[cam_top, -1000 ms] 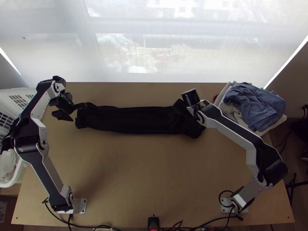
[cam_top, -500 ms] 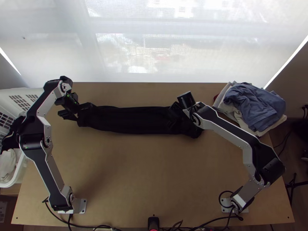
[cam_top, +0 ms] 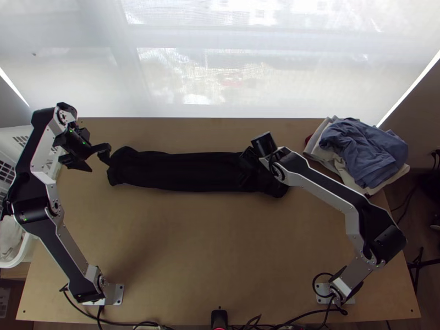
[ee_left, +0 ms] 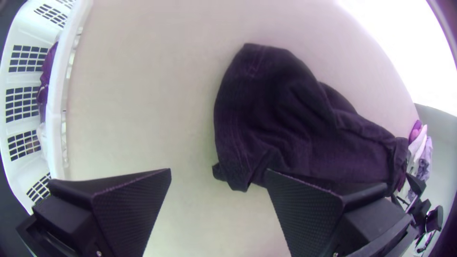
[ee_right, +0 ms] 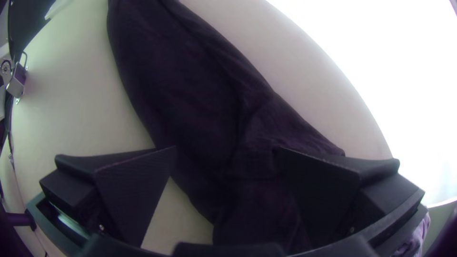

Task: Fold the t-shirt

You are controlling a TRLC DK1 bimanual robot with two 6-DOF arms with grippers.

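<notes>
A black t-shirt (cam_top: 187, 171) lies across the table as a long narrow strip, folded lengthwise. My left gripper (cam_top: 94, 159) is at the strip's left end, its fingers spread apart. In the left wrist view the left gripper (ee_left: 218, 173) stands open beside the creased end of the shirt (ee_left: 266, 119), nothing between its fingers. Over the strip's right end is my right gripper (cam_top: 247, 170), partly hidden against the dark cloth. The right wrist view has the right gripper (ee_right: 227, 150) open above the shirt (ee_right: 190, 85), the cloth passing beneath and between its fingers.
A white laundry basket (cam_top: 27, 250) holding clothes stands at the left table edge. At the back right lies a pile of clothes with a blue garment (cam_top: 363, 151) on top. Bare wooden table (cam_top: 192, 247) stretches in front of the shirt. Cables run along the near edge.
My left gripper moved slightly right, then back left, and now stands farther left than at first. The right gripper shifted a little to the left. The shirt's left end shifted slightly.
</notes>
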